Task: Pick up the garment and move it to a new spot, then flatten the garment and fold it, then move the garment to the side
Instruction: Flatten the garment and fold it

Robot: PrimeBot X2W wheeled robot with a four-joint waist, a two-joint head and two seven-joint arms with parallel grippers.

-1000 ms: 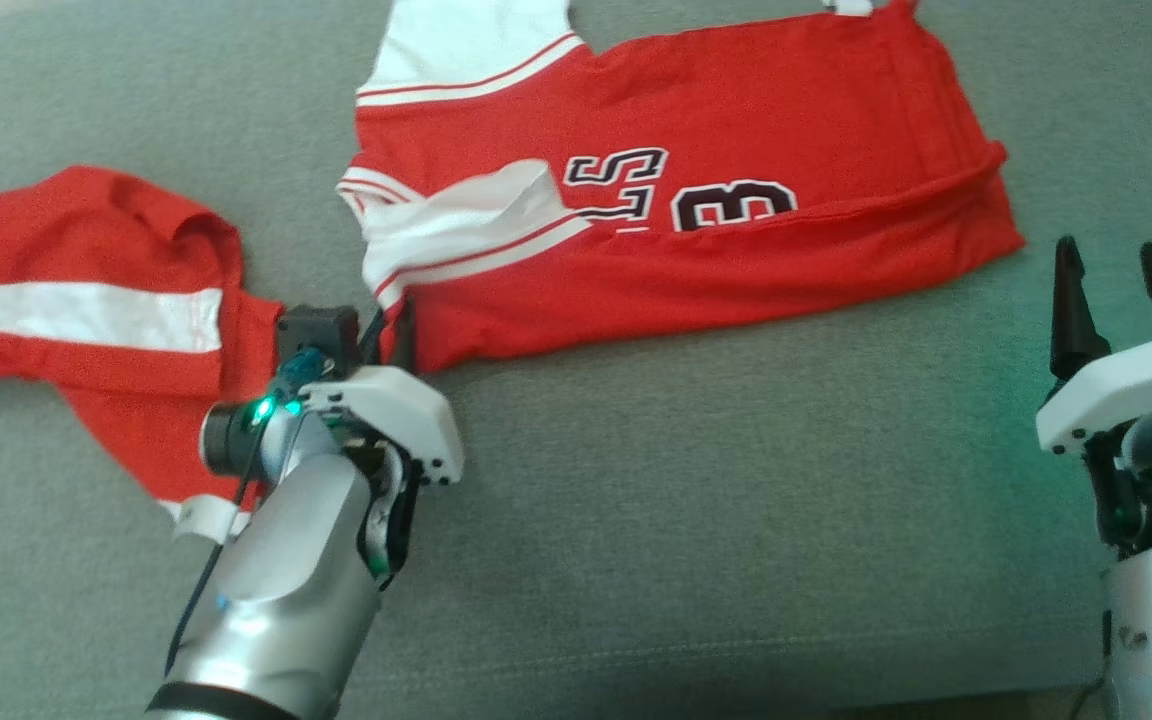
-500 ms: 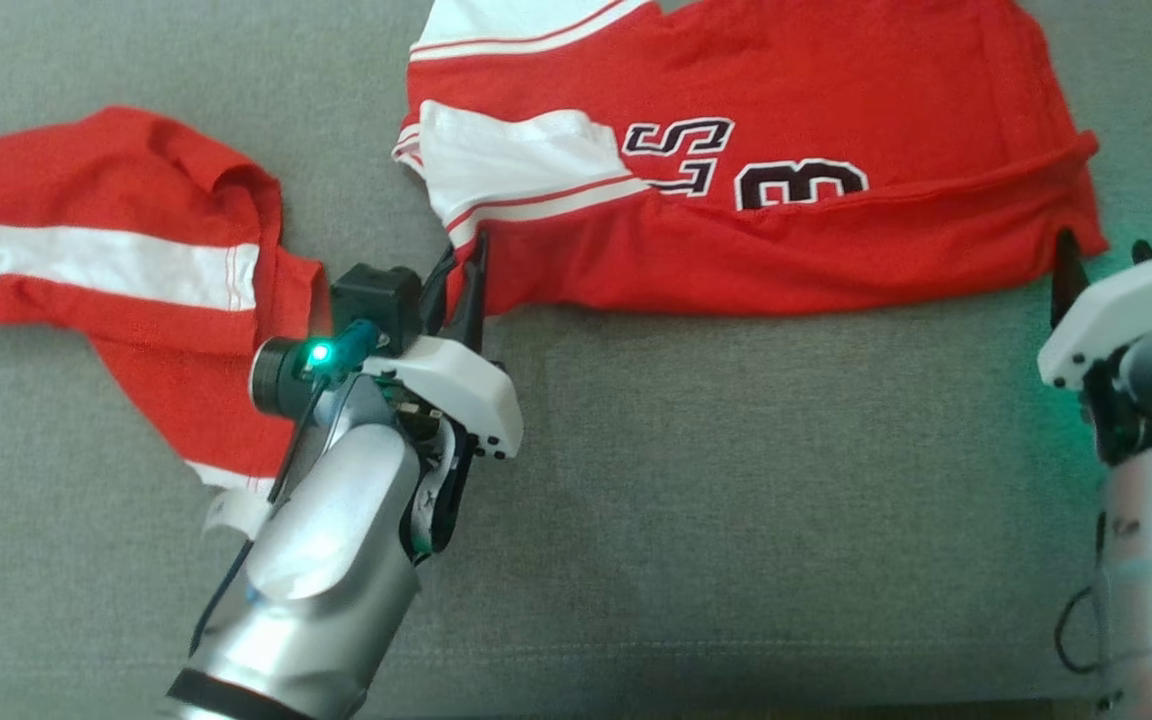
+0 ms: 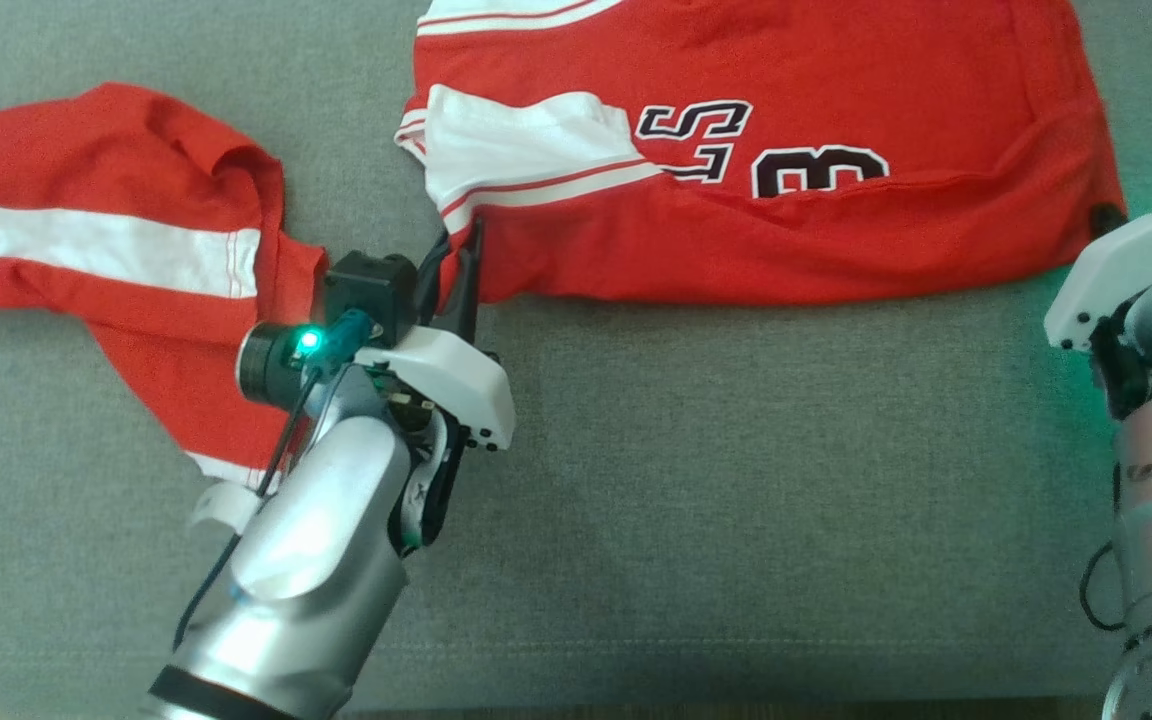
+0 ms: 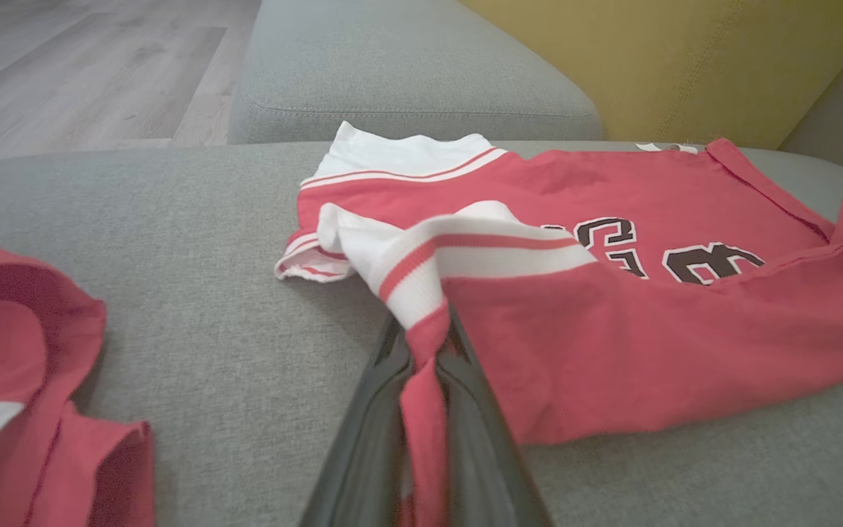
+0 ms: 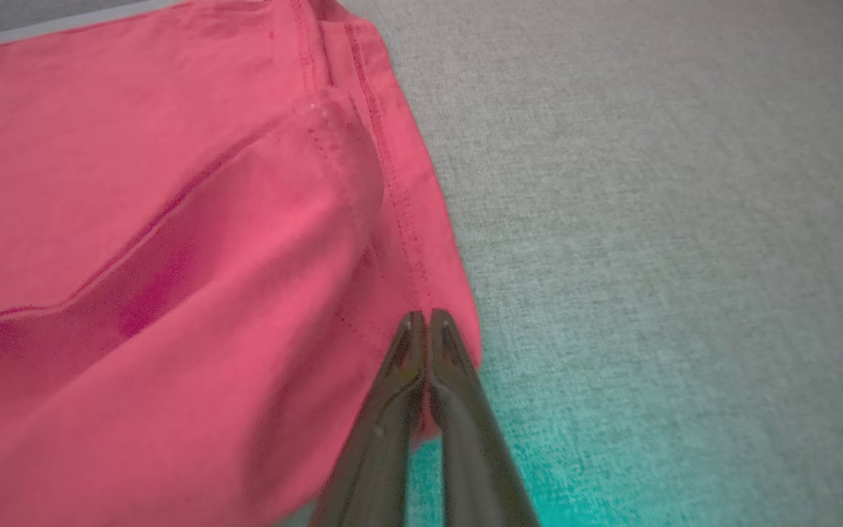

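While the left gripper (image 4: 421,333) clamps an edge of the red-and-white fabric jersey (image 3: 786,240), the right gripper (image 5: 421,316) sits closed at its hem (hold unconfirmed).

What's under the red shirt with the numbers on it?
The grey couch cushion shows all around the shirt, so the shirt lies on it. Anything else beneath is covered by the cloth.

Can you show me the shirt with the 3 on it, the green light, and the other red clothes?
numbered jersey (image 3: 736,250), head view, red cloth below the numerals.
green light (image 3: 309,341), head view, its glowing centre.
other red garment (image 3: 86,240), head view, its white stripe.
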